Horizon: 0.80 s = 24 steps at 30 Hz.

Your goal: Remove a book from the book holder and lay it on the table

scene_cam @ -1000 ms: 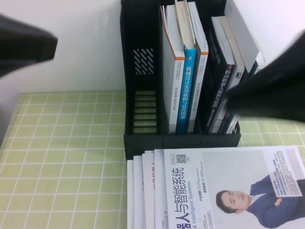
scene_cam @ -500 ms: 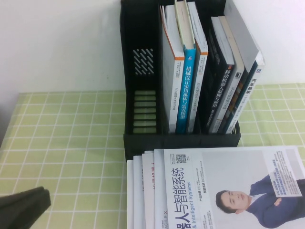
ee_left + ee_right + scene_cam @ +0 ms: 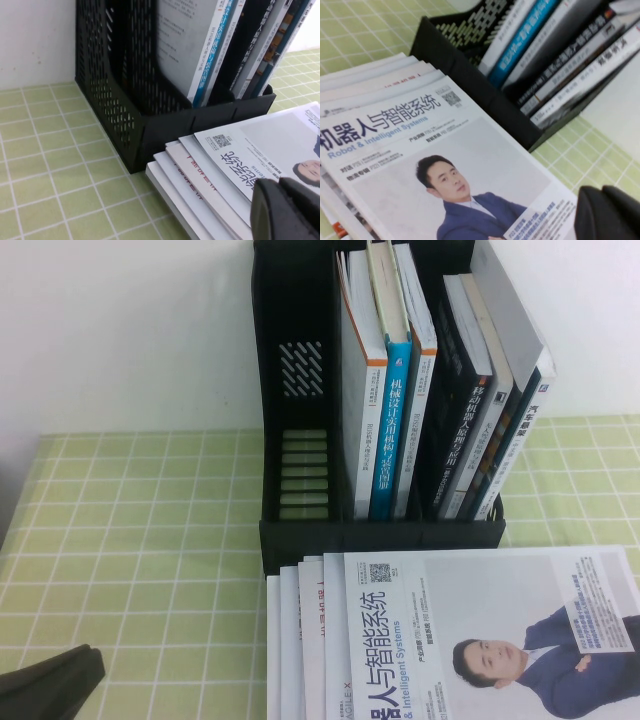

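Note:
The book (image 3: 480, 630), white-covered with a QR code, blue title and a man in a dark blue suit, lies flat on top of a stack on the table (image 3: 130, 540). It sits just in front of the black book holder (image 3: 290, 440). The left wrist view has my left gripper (image 3: 279, 181) shut and empty, hovering over the table to the left of the stack. My right gripper (image 3: 602, 190) is shut and empty too, beside the corner of the book (image 3: 445, 150). The high view catches only a dark part of the left arm (image 3: 45, 680).
Upright books fill the holder's middle slot, one with a blue spine (image 3: 395, 430). Dark-spined books (image 3: 480, 420) lean in the right slot. Under the book lie several fanned white books (image 3: 300, 640). A white wall stands behind the holder.
The right arm has pulled away from the holder's right side and left the high view. The left arm dropped from the upper left to the lower left corner.

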Available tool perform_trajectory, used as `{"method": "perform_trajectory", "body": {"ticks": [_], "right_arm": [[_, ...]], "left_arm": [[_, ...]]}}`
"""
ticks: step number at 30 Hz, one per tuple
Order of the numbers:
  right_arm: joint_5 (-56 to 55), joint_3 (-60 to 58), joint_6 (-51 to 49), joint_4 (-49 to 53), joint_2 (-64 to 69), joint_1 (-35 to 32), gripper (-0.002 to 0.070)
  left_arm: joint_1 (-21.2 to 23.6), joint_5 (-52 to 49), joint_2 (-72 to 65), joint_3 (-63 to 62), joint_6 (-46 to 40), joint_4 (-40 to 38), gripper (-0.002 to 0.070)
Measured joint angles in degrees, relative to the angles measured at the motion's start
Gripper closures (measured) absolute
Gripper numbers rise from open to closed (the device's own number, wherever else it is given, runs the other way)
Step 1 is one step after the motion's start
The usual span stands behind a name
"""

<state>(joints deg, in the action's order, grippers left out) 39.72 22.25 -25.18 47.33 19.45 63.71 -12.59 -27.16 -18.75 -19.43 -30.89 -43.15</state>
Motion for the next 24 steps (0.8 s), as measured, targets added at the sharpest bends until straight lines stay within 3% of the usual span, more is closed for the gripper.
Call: {"method": "perform_trajectory", "body": {"ticks": [5, 24], "right_arm": [[-0.1, -2.1, -6.8, 5.0, 0.0, 0.0, 0.0678], [-0.7, -2.6, -7.6, 6.3, 0.0, 0.0, 0.0678]], "left_arm": [[0.0, -0.1, 0.0, 0.0, -0.3, -0.1, 0.0676], [0.0, -0.1, 0.0, 0.0, -0.3, -0.1, 0.0676]]}}
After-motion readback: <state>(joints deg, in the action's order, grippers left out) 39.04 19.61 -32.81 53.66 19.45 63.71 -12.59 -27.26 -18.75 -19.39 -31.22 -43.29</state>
